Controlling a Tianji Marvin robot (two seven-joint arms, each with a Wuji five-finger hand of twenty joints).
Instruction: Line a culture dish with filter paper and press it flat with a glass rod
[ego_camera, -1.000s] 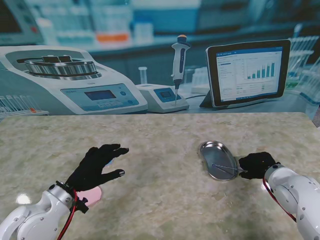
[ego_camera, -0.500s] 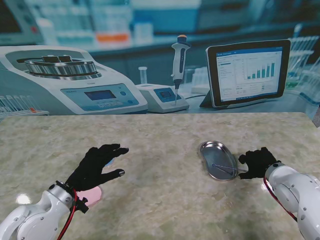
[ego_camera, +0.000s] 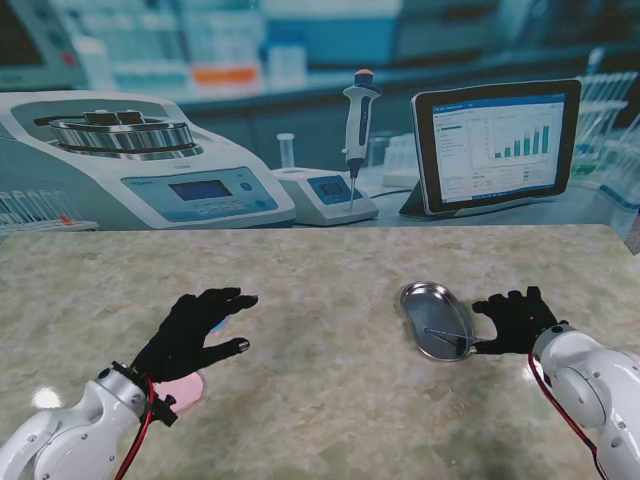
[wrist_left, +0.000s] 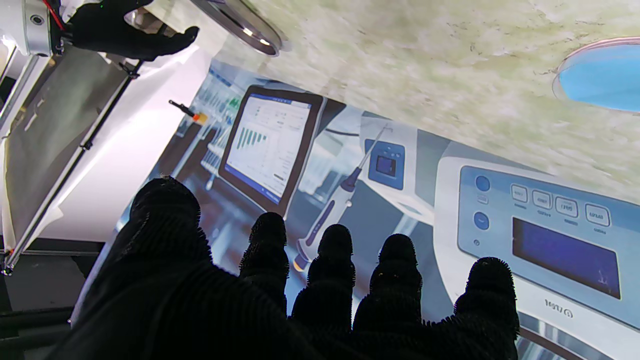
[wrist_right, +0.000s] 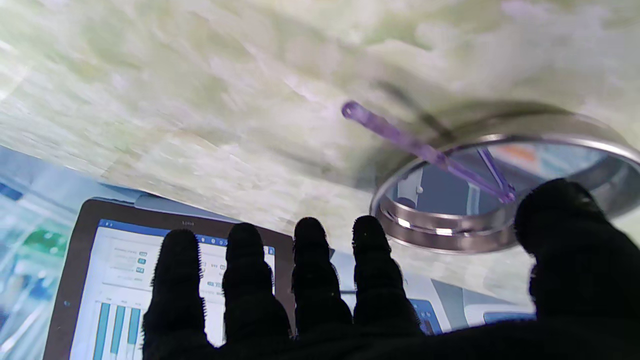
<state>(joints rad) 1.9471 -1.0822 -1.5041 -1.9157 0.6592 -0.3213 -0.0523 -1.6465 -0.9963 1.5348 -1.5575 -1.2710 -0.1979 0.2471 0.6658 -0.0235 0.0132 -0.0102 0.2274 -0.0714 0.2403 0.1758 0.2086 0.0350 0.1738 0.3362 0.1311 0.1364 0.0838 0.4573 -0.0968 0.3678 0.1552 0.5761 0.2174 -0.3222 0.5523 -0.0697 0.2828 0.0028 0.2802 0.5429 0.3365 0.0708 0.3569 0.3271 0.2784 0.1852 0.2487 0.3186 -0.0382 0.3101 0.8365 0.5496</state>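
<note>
A thin glass rod (ego_camera: 449, 336) lies in the oval metal tray (ego_camera: 420, 296); in the right wrist view the rod (wrist_right: 425, 150) looks purple and one end sticks out over the tray's rim (wrist_right: 440, 232). My right hand (ego_camera: 515, 320) is just to the right of the tray with its fingers straight and apart, holding nothing. My left hand (ego_camera: 198, 330) is open and spread flat above a pale blue round disc (ego_camera: 229, 323), which the left wrist view shows with a thin rim (wrist_left: 600, 75). I cannot tell whether that disc is a dish or paper.
A pink round thing (ego_camera: 186, 390) lies under my left wrist. At the back of the table stands a printed backdrop of lab gear: a centrifuge (ego_camera: 130, 160), a pipette (ego_camera: 357, 130) and a tablet screen (ego_camera: 497, 145). The table's far edge (ego_camera: 320, 229) meets it.
My right hand has uncurled from a loose fist at the rod's near end to straight spread fingers and has shifted slightly farther away. The rod stays in the tray. My left hand has not moved.
</note>
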